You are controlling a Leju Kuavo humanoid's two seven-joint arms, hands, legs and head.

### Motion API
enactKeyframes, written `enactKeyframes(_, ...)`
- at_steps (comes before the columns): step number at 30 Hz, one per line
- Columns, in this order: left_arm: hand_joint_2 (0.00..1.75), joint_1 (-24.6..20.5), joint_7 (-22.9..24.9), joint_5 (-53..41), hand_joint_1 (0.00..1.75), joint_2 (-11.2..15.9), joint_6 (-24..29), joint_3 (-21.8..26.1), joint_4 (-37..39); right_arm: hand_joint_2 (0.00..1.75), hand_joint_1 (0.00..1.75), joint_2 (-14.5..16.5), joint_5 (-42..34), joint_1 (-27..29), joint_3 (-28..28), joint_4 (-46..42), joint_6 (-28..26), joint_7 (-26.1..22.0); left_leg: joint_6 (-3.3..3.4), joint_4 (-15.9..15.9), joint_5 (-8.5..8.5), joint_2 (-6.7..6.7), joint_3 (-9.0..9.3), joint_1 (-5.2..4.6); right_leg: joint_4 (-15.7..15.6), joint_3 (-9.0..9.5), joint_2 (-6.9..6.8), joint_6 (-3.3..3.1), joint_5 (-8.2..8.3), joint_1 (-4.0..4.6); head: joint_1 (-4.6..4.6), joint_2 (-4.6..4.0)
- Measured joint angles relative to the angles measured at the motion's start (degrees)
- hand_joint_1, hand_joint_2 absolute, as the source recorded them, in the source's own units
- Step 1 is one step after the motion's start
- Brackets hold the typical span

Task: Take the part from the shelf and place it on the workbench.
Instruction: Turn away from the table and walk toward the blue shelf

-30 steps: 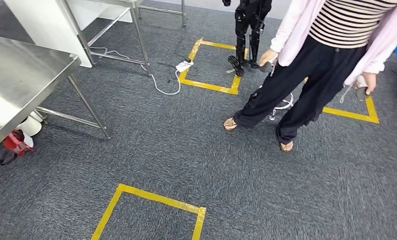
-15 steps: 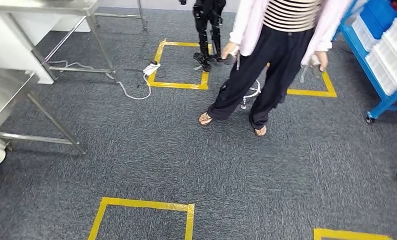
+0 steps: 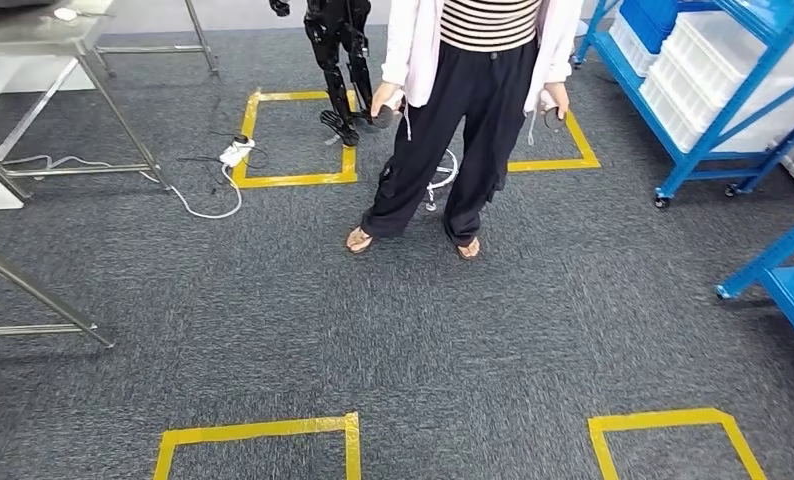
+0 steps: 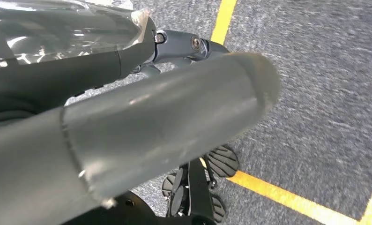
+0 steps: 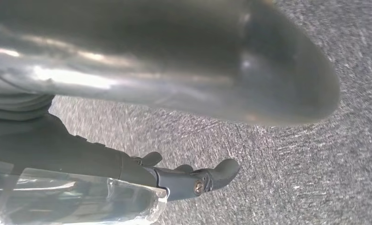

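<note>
**On grey carpet: hands low, shelf at right**

The blue shelf (image 3: 708, 110) with white bins (image 3: 713, 70) is seen beyond a person (image 3: 473, 110), well apart from both hands. The left hand (image 4: 174, 47) and right hand (image 5: 184, 180) are seen empty, fingers loosely extended. No part can be made out.

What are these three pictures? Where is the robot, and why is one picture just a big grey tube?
You are looking through the robot's own eyes. The wide picture comes from a camera on its head, looking down at grey carpet with yellow tape squares. A person in a striped top stands in front. The blue shelf with white bins is on the right, and a metal table is at the far left. The other two pictures come from cameras on its wrists. The big grey tube is the thumb of its left hand; the right hand looks much the same. Both hands hang over the floor, and I see nothing in them.
</note>
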Motion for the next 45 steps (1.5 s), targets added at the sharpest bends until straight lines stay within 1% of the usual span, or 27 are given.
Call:
enactKeyframes(2, 0.00, -0.1, 0.1, 0.4, 0.00, 0.0, 0.0, 0.2, 0.0, 0.00, 0.00, 0.0, -0.4, -0.1, -0.6, 0.0, 0.2, -0.4, 0.69, -0.4, 0.16, 0.99, 0.06, -0.31, 0.2, -0.77, 0.73, 0.84, 0.24, -0.04, 0.03, 0.00)
enactKeyframes(4, 0.00, -0.1, 0.1, 0.4, 0.00, -0.1, 0.0, 0.2, 0.0, 0.00, 0.00, 0.0, -0.6, -0.1, -1.1, 0.0, 0.4, -0.6, 1.60, -1.0, 0.64, 2.25, 0.21, -0.36, 2.2, -2.04, -1.06, 1.11, -0.68, -0.05, 0.17, 0.00)
enactKeyframes(6, 0.00, -0.1, 0.1, 0.3, 0.00, -0.1, 0.0, 0.2, 0.0, 0.00, 0.00, 0.1, -0.7, -0.3, -1.4, 0.0, 0.7, -0.8, 2.11, -1.2, 0.79, 3.81, 0.23, -0.48, 8.7, -5.37, -3.67, 0.83, -3.68, -0.03, 0.42, 0.00)
enactKeyframes(8, 0.00, 0.0, 0.2, 0.2, 0.00, -0.1, 0.0, 0.2, 0.0, 0.00, 0.00, 0.2, -1.0, -0.4, -1.6, 0.0, 0.9, -1.1, 2.26, -1.2, 0.72, 5.45, 0.15, -0.66, 16.0, -8.87, -4.41, 0.89, -6.37, -0.12, 0.52, 0.00)
enactKeyframes(9, 0.00, 0.0, 0.2, 0.1, 0.00, -0.1, -0.1, 0.2, 0.0, 0.00, 0.00, 0.2, -1.1, -0.3, -1.7, 0.0, 1.1, -1.3, 2.27, -1.2, 0.70, 6.17, 0.13, -0.70, 17.2, -9.35, -4.54, 1.17, -6.61, -0.18, 0.54, 0.00)
enactKeyframes(10, 0.00, -0.1, 0.2, 0.1, 0.00, -0.1, -0.1, 0.2, 0.0, 0.00, 0.00, 0.2, -1.2, -0.2, -1.9, 0.0, 1.3, -1.4, 2.24, -1.2, 0.67, 6.82, 0.15, -0.71, 16.0, -8.53, -4.77, 1.58, -5.95, -0.26, 0.54, 0.00)
enactKeyframes(11, 0.00, -0.1, 0.2, 0.1, 0.00, -0.1, -0.1, 0.2, 0.0, 0.00, 0.00, 0.2, -1.3, -0.2, -2.0, 0.0, 1.5, -1.5, 2.15, -1.2, 0.62, 7.42, 0.22, -0.71, 12.6, -6.58, -5.37, 2.02, -4.67, -0.39, 0.55, 0.00)
enactKeyframes(13, 0.00, -0.2, 0.1, 0.1, 0.00, -0.1, -0.2, 0.2, 0.0, 0.00, 0.00, 0.1, -1.3, -0.3, -2.2, 0.0, 1.7, -1.6, 1.68, -1.1, 0.30, 8.53, 0.46, -0.91, 4.2, -1.84, -8.01, 2.40, -2.09, -0.37, 0.58, 0.00)
enactKeyframes(15, 0.00, -0.2, 0.1, 0.1, 0.00, -0.1, -0.2, 0.2, 0.0, 0.00, 0.00, 0.2, -1.4, -0.5, -2.3, 0.0, 1.7, -1.7, 1.05, -1.0, -0.10, 9.52, 0.74, -1.22, 0.5, 0.15, -9.35, 1.84, -1.00, -0.09, 0.50, 0.00)
enactKeyframes(17, 0.00, -0.4, 0.0, 0.0, 0.00, -0.2, -0.4, 0.2, 0.0, 0.00, 0.00, 0.2, -1.5, -0.5, -2.6, 0.0, 1.8, -1.9, 0.44, -1.0, -0.31, 10.39, 1.02, -1.12, 0.4, -0.09, -8.15, 1.00, -0.70, -0.02, 0.39, 0.00)
enactKeyframes(18, 0.00, -0.5, 0.0, -0.1, 0.00, -0.2, -0.5, 0.2, 0.0, 0.00, 0.00, 0.2, -1.7, -0.5, -2.7, 0.0, 2.0, -2.1, 0.09, -0.7, -0.72, 9.91, 1.03, -0.93, 0.3, -0.08, -7.55, 0.64, -0.59, -0.16, 0.37, 0.00)
enactKeyframes(20, 0.00, -0.5, -0.2, -0.3, 0.00, -0.2, -0.7, 0.2, 0.0, 0.00, 0.00, 0.2, -2.1, -0.5, -3.0, 0.0, 2.3, -2.6, -0.45, 2.8, -3.28, 7.39, -0.33, -0.61, 0.1, 0.13, -6.38, -0.25, -0.31, -0.54, 0.20, 0.00)
enactKeyframes(22, 0.00, -0.4, -0.3, -0.5, 0.00, -0.2, -0.8, 0.2, 0.0, 0.00, 0.00, 0.2, -2.3, -0.6, -3.1, 0.0, 2.5, -2.9, -0.52, 10.2, -7.16, 4.95, -3.76, -0.53, 0.1, 0.03, -5.19, -0.81, -0.17, -0.35, 0.05, 0.00)
enactKeyframes(24, 0.00, -0.3, -0.3, -0.5, 0.00, -0.2, -0.8, 0.2, 0.0, 0.00, 0.00, 0.2, -2.5, -0.7, -3.3, 0.0, 2.6, -3.2, -0.42, 15.3, -8.41, 4.34, -6.59, -0.52, 0.2, -0.02, -3.80, -1.02, -0.10, -0.09, 0.08, 0.00)
enactKeyframes(25, 0.00, -0.3, -0.3, -0.5, 0.00, -0.2, -0.8, 0.2, 0.0, 0.00, 0.00, 0.2, -2.7, -0.6, -3.4, 0.0, 2.6, -3.4, -0.30, 15.0, -7.32, 4.22, -6.70, -0.52, 0.2, 0.02, -3.07, -1.05, -0.08, -0.02, 0.09, 0.00)
enactKeyframes(26, 0.00, -0.3, -0.4, -0.6, 0.00, -0.2, -0.9, 0.2, 0.0, 0.00, 0.00, 0.2, -2.8, -0.7, -3.6, 0.0, 2.6, -3.5, -0.14, 12.5, -5.29, 3.98, -5.72, -0.50, 0.2, 0.09, -2.33, -1.03, -0.07, 0.00, 0.09, 0.00)
enactKeyframes(28, 0.00, -0.3, -0.4, -0.6, 0.00, -0.2, -0.9, 0.2, 0.0, 0.00, 0.00, 0.2, -3.3, -0.7, -4.0, 0.0, 2.5, -3.7, 0.25, 4.9, -1.19, 1.78, -2.40, -0.38, 0.4, 0.14, -0.99, -0.94, -0.07, 0.14, 0.08, 0.00)
enactKeyframes(30, 0.00, -0.3, -0.4, -0.8, 0.00, -0.1, -1.0, 0.2, 0.0, 0.00, 0.00, 0.2, -3.6, -0.9, -4.4, 0.0, 2.4, -3.8, 0.51, 0.5, 0.25, -0.10, -0.60, -0.42, 0.6, -0.22, 0.06, -0.53, 0.04, 0.29, 0.13, 0.00)
enactKeyframes(32, 0.00, -0.4, -0.4, -0.9, 0.00, -0.1, -1.1, 0.1, 0.0, 0.00, 0.00, 0.2, -3.8, -1.0, -4.7, 0.0, 2.4, -3.8, 0.93, -0.2, 0.32, 0.48, -0.42, -0.79, 0.4, -0.85, 1.10, 0.27, 0.35, 0.24, 0.13, 0.01)
enactKeyframes(34, 0.00, -0.5, -0.5, -0.9, 0.00, -0.1, -1.2, 0.1, 0.0, 0.00, 0.00, 0.1, -3.9, -1.0, -4.9, 0.0, 2.4, -3.8, 1.80, -0.9, 0.91, 1.76, -0.14, -0.87, 1.4, -1.73, -0.08, 0.75, -0.08, 0.21, 0.16, 0.01)
enactKeyframes(36, 0.00, -0.4, -0.6, -1.0, 0.00, -0.1, -1.3, 0.1, 0.0, 0.00, 0.00, 0.1, -3.9, -1.1, -5.2, 0.0, 2.3, -3.8, 2.47, -1.5, 1.33, 3.31, -0.01, -0.81, 6.3, -4.24, -2.97, 0.55, -2.63, 0.20, 0.34, 0.00)
enactKeyframes(38, 0.00, -0.4, -0.6, -1.0, 0.00, -0.1, -1.3, 0.1, 0.0, 0.00, 0.00, 0.1, -4.0, -1.1, -5.4, 0.0, 2.3, -3.8, 2.64, -1.6, 1.32, 4.96, -0.15, -0.94, 13.8, -7.93, -4.29, 0.52, -5.81, 0.07, 0.48, 0.00)
enactKeyframes(39, 0.00, -0.4, -0.6, -1.0, 0.00, 0.0, -1.3, 0.1, 0.0, 0.00, 0.00, 0.1, -4.0, -1.0, -5.5, 0.0, 2.3, -3.8, 2.64, -1.6, 1.30, 5.75, -0.20, -0.99, 16.2, -8.95, -4.47, 0.77, -6.53, -0.05, 0.46, 0.00)
enactKeyframes(40, 0.00, -0.4, -0.6, -1.0, 0.00, 0.0, -1.3, 0.1, 0.0, 0.00, 0.00, 0.1, -4.0, -0.9, -5.5, 0.0, 2.3, -3.8, 2.60, -1.5, 1.27, 6.47, -0.24, -1.01, 16.3, -8.79, -4.64, 1.19, -6.35, -0.16, 0.48, 0.00)
enactKeyframes(42, 0.00, -0.4, -0.6, -1.0, 0.00, 0.0, -1.4, 0.1, 0.0, 0.00, 0.00, 0.0, -4.0, -0.9, -5.5, 0.0, 2.3, -3.8, 2.35, -1.5, 1.12, 7.73, -0.10, -1.00, 10.0, -4.97, -5.89, 2.19, -3.91, -0.47, 0.49, 0.00)
enactKeyframes(43, 0.00, -0.4, -0.6, -1.0, 0.00, 0.0, -1.4, 0.1, 0.0, 0.00, 0.00, 0.0, -4.0, -0.9, -5.6, 0.0, 2.3, -3.8, 2.10, -1.4, 0.95, 8.30, 0.01, -1.11, 5.8, -2.60, -7.29, 2.40, -2.64, -0.49, 0.50, 0.00)
enactKeyframes(45, 0.00, -0.4, -0.6, -1.0, 0.00, 0.0, -1.4, 0.1, 0.0, 0.00, 0.00, 0.0, -3.9, -1.1, -5.6, 0.0, 2.4, -3.9, 1.39, -1.3, 0.55, 9.26, 0.37, -1.33, 0.7, 0.26, -9.19, 2.01, -1.12, -0.23, 0.42, 0.00)
